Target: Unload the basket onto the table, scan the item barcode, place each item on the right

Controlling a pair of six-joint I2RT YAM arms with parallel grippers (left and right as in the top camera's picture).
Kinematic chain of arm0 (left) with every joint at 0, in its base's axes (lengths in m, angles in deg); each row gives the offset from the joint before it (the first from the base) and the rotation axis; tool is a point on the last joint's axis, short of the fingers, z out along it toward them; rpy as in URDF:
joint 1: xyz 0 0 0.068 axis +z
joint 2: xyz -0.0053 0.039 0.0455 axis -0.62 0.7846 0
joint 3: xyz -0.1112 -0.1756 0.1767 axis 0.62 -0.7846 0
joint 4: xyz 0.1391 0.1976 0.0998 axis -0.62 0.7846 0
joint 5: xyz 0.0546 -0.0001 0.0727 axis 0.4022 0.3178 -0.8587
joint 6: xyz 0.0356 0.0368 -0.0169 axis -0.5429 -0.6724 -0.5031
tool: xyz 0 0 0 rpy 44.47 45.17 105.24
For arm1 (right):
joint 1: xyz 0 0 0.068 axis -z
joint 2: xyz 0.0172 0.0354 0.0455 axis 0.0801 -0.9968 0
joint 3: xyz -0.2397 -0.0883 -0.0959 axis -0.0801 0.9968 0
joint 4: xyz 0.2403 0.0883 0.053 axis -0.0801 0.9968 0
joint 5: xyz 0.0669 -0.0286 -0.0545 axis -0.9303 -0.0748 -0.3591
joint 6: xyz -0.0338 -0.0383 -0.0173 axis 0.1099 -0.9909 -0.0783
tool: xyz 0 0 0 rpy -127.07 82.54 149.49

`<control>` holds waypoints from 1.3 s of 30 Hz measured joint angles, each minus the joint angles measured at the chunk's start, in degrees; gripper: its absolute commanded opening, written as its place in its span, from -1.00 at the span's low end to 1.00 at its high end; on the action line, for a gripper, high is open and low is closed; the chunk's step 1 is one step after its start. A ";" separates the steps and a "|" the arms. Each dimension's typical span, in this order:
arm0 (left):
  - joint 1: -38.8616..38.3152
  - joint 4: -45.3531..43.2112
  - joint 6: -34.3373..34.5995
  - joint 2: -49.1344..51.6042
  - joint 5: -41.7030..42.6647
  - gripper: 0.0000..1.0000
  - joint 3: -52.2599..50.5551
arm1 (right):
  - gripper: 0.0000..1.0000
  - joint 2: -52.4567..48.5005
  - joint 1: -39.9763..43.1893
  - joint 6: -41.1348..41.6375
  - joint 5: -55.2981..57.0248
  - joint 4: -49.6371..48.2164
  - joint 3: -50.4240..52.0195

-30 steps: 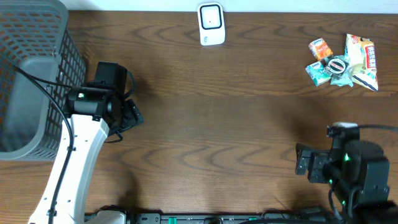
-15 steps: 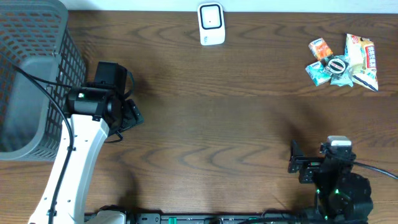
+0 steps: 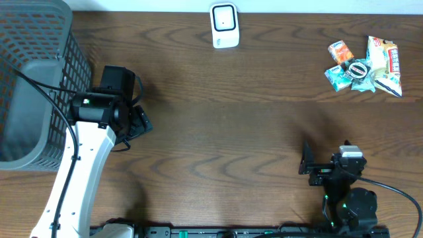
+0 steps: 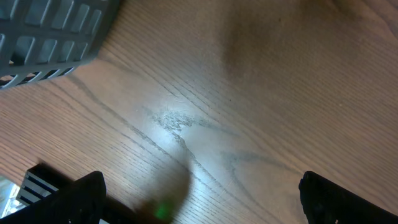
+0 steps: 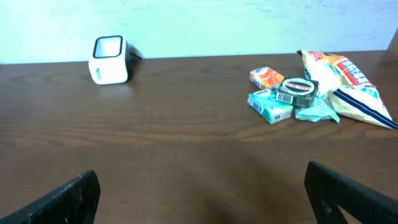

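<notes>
The white barcode scanner (image 3: 224, 26) stands upright at the table's far edge, and the right wrist view shows it at the upper left (image 5: 109, 59). The items lie in a pile at the far right: an orange packet (image 3: 340, 51), a teal packet (image 3: 338, 77), a round tin (image 3: 360, 69) and a snack bag (image 3: 385, 61). The tin (image 5: 297, 91) shows a barcode label on its side. My right gripper (image 3: 324, 164) (image 5: 205, 193) is open and empty near the front edge, well short of the pile. My left gripper (image 3: 137, 123) (image 4: 199, 196) hangs open over bare wood beside the basket.
A grey mesh basket (image 3: 33, 86) fills the far left corner, its wall close to my left gripper (image 4: 50, 31). Brown wood table (image 3: 231, 125) lies between the two arms. A green light spot shows on the wood under the left gripper (image 4: 163, 211).
The right arm has come down and shifted left, its gripper still open. The left arm has not moved.
</notes>
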State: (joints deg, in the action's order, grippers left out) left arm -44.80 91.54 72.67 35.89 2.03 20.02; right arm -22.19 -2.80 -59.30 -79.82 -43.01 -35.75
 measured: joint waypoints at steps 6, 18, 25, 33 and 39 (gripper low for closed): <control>0.00 0.02 0.00 0.00 0.00 0.95 0.00 | 0.98 0.13 0.00 -0.02 0.00 -7.76 4.42; 0.00 0.00 0.00 0.00 0.00 0.95 0.00 | 0.98 0.20 0.00 0.00 0.00 -20.28 11.74; 0.00 0.02 0.00 0.00 0.00 0.95 0.00 | 0.99 0.20 0.00 0.00 0.00 -22.08 12.31; 0.00 0.00 0.00 0.00 0.00 0.95 0.00 | 0.98 0.20 0.00 0.00 0.00 -20.65 12.31; 0.00 0.00 0.00 0.00 0.00 0.95 0.00 | 0.98 0.20 1.29 0.00 -0.61 -20.65 12.31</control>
State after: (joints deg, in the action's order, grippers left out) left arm -44.80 91.54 72.67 35.89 2.03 20.02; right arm -21.99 -1.51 -59.30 -80.43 -63.66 -23.45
